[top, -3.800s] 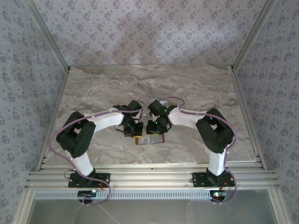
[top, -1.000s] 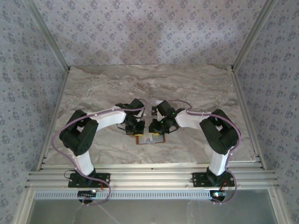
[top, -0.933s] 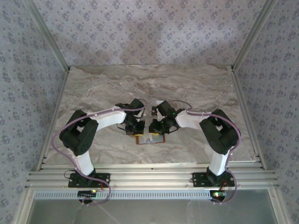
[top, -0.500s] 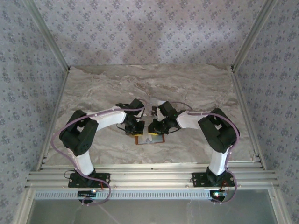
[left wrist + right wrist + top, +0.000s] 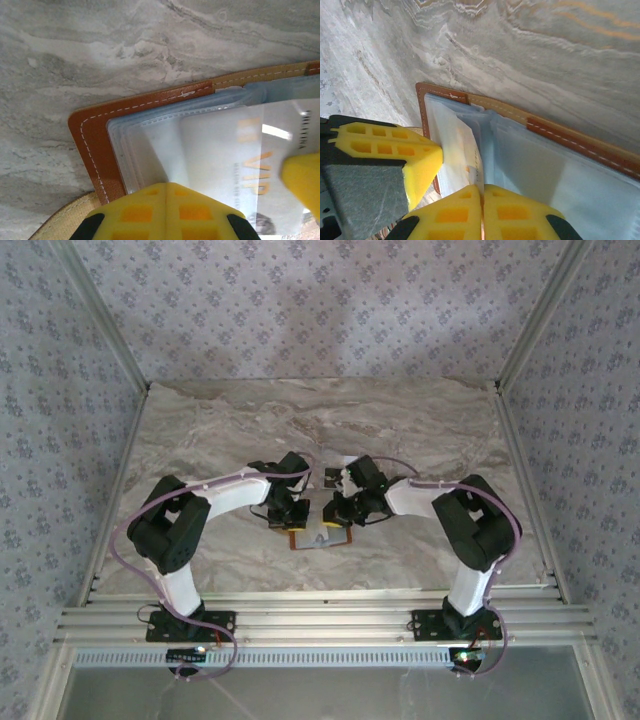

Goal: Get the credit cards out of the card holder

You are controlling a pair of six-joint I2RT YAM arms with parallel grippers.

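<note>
Top external view: the card holder point(image 5: 322, 538) lies open on the table point(image 5: 420, 430), near the middle of its near edge. The left gripper point(image 5: 294, 524) and right gripper point(image 5: 330, 522) both touch it. The left gripper is closed tight at the edge of a clear pocket point(image 5: 145, 150). A credit card point(image 5: 235, 160) with gold VIP letters sits inside. The right gripper is closed too, at the card's edge. It is not clear if it pinches the card.

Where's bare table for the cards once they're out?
Widest bare patch: the far table, between both arms and the back wall. A narrower strip runs between the card holder and the near rail. Crowded at centre, where left fingers and right fingers meet over the holder.
</note>
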